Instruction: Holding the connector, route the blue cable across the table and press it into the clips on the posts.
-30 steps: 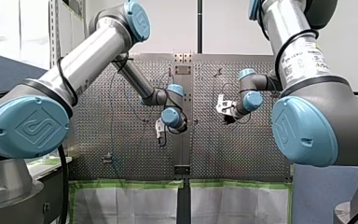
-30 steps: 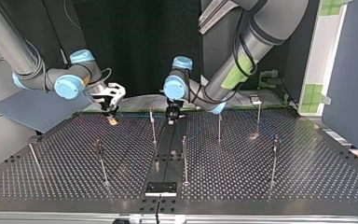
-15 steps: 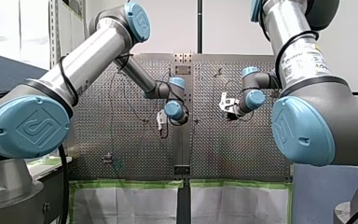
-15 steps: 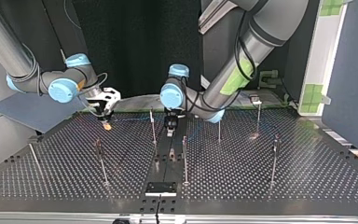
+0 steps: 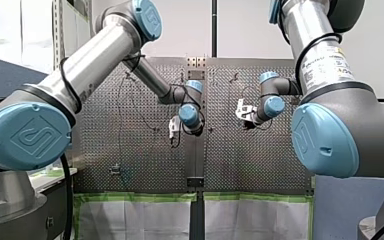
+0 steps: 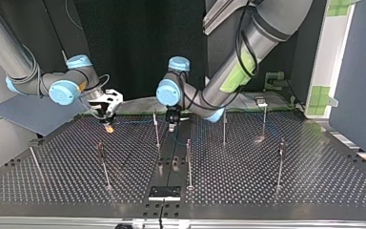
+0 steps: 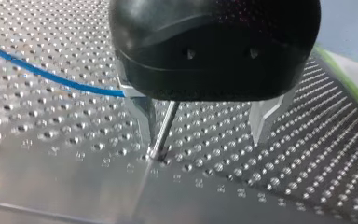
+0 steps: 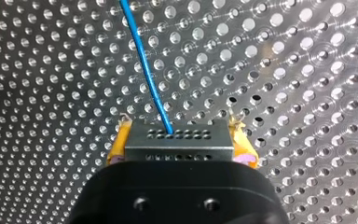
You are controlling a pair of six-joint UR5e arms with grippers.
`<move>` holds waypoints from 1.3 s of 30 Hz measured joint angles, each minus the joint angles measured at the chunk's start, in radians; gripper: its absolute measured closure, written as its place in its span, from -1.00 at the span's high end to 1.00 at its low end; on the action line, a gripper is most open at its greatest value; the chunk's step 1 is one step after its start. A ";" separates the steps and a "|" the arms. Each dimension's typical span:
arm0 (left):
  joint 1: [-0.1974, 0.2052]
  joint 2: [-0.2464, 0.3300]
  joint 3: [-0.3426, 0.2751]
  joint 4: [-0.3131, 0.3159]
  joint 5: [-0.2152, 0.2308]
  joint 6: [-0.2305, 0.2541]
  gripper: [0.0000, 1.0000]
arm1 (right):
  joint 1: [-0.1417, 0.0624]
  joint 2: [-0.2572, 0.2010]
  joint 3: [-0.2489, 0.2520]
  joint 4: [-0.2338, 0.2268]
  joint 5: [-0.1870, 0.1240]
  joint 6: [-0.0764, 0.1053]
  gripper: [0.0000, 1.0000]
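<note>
**Top view with both wrist views: the free gripper brought up to the middle post while the connector was held out**

The right gripper point(image 8: 179, 129) was clamped on the connector point(image 8: 176, 140). Its yellow pads point(image 8: 115, 147) pressed against the two ends of the grey block. The blue cable point(image 8: 147, 70) left the block's face and ran out ahead over the perforated table point(image 8: 307, 70).

Landmark: the middle post point(image 6: 156, 130). In the top view the connector hung well to one side of this post, low over the table, and a faint blue line led from it toward the post. The left gripper point(image 7: 201, 135) stood just on the post's other side, its metal fingers point(image 7: 142, 114) spread wide and holding nothing. In the left wrist view a post point(image 7: 166, 122), probably the same one, rose between those fingers, close beside one of them. The cable reached that finger from the outside, low over the table.

Changes over the last second: the right gripper had drawn away from the middle post and then held still, and the left wrist had swung nearer to it.

Reading: the cable seemed to be pulled straight past the post while the free gripper lined up to press it in. No clip appeared filled, so the routing was judged to be at an early stage. Whether the cable touched the post could not be told.
</note>
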 joint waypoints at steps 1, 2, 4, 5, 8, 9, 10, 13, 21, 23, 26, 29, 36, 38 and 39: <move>-0.004 0.009 -0.009 -0.002 -0.001 -0.001 1.00 | 0.000 0.000 0.000 0.000 0.000 0.000 -1.00; -0.007 0.016 -0.016 0.000 -0.001 -0.002 1.00 | 0.000 0.000 0.000 0.000 -0.001 0.000 -1.00; -0.014 0.033 -0.032 0.009 0.000 -0.005 1.00 | 0.000 0.000 0.000 0.001 -0.001 0.001 -1.00; -0.017 0.041 -0.041 0.016 0.001 -0.005 1.00 | 0.000 0.000 0.000 0.001 -0.001 0.002 -1.00; -0.029 0.068 -0.068 0.026 -0.001 -0.002 1.00 | 0.000 0.001 0.000 0.002 -0.001 0.003 -1.00; -0.033 0.076 -0.076 0.024 -0.002 -0.001 1.00 | 0.000 0.000 0.000 0.003 -0.002 0.003 -1.00; -0.039 0.086 -0.086 0.019 -0.003 0.001 1.00 | 0.000 0.001 0.000 0.003 -0.002 0.003 -1.00; -0.059 0.112 -0.112 0.008 -0.012 0.000 1.00 | 0.000 0.000 0.001 0.003 -0.003 0.003 -1.00; -0.126 0.178 -0.169 0.003 -0.070 -0.005 1.00 | -0.008 0.000 0.001 0.004 -0.005 0.004 -1.00; -0.144 0.187 -0.173 0.012 -0.082 -0.010 1.00 | -0.013 0.000 0.001 0.004 -0.005 0.005 -1.00; -0.171 0.191 -0.174 0.035 -0.095 -0.029 1.00 | -0.023 0.000 0.001 0.004 -0.005 0.006 -1.00; -0.198 0.190 -0.171 0.063 -0.092 -0.047 1.00 | -0.034 0.000 0.001 0.004 -0.006 0.006 -1.00; -0.225 0.156 -0.134 0.089 -0.102 -0.062 1.00 | -0.051 0.000 0.001 0.005 -0.007 0.006 -1.00; -0.229 0.138 -0.117 0.075 -0.116 -0.066 1.00 | -0.055 0.000 0.001 0.006 -0.010 0.006 -1.00; -0.230 0.130 -0.109 0.068 -0.122 -0.068 1.00 | -0.057 0.000 0.001 0.006 -0.011 0.006 -1.00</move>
